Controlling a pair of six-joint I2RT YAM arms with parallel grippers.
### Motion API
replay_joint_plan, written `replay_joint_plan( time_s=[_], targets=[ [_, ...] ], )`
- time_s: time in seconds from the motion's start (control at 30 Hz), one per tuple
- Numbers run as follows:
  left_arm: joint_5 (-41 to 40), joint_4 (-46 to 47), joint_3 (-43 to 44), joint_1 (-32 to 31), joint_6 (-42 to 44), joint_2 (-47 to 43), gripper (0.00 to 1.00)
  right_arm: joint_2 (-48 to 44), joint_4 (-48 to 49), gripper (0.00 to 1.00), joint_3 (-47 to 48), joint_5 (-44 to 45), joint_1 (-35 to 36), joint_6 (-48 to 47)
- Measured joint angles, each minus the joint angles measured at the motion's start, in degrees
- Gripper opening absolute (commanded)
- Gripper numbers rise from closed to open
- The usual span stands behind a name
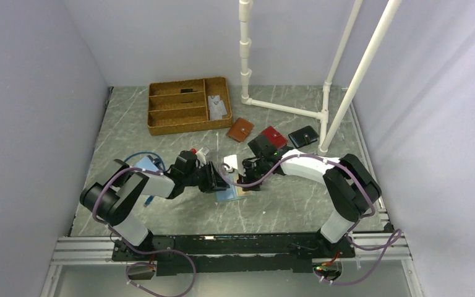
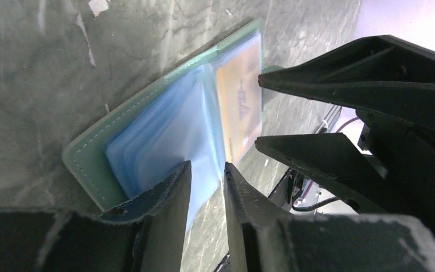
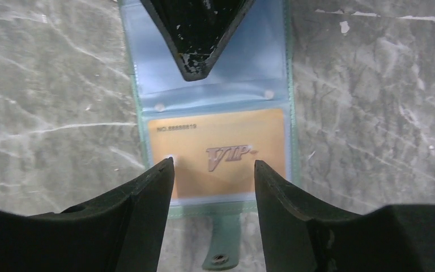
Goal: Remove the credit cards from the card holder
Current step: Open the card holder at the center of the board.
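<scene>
We've got the card holder point(image 3: 147, 79) open on the bench point(image 3: 374, 113); tan VIP card point(image 3: 215, 141) not out yet. Right gripper point(image 3: 213, 164) jaws open astride it; left gripper point(image 2: 207, 170) jaws narrow, grip unclear.

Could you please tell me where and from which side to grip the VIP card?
Probably its long edge nearest the strap tab, approached low from that side: the VIP card lies flat in a clear sleeve of the card holder, so its face offers no pinch. The left end effector is over the other half. Where the sleeve opens is unclear.
</scene>
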Motion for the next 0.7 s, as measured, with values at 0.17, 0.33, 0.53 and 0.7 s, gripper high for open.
replay_joint_plan(
  time_s=[0.17, 0.33, 0.53, 0.7],
  targets=[
    [-0.02, 0.57, 0.02, 0.00, -0.20, 0.81, 0.35, 1.38, 2.38, 0.53, 0.00, 5.25, 2.54, -1.79],
    [-0.02, 0.85, 0.02, 0.00, -0.20, 0.98, 0.35, 1.46, 3.30, 0.29, 0.11, 8.11, 4.85, -3.45],
    [0.04, 1.29, 0.00, 0.00, -0.22, 1.22, 0.36, 3.54, 2.82, 0.00, 2.40, 9.42, 6.43, -2.86],
    [0.42, 2.60, 0.00, 0.00, -0.24, 2.03, 0.36, 5.44, -1.36, 0.00, 6.12, 7.21, 6.21, 1.20]
  ],
)
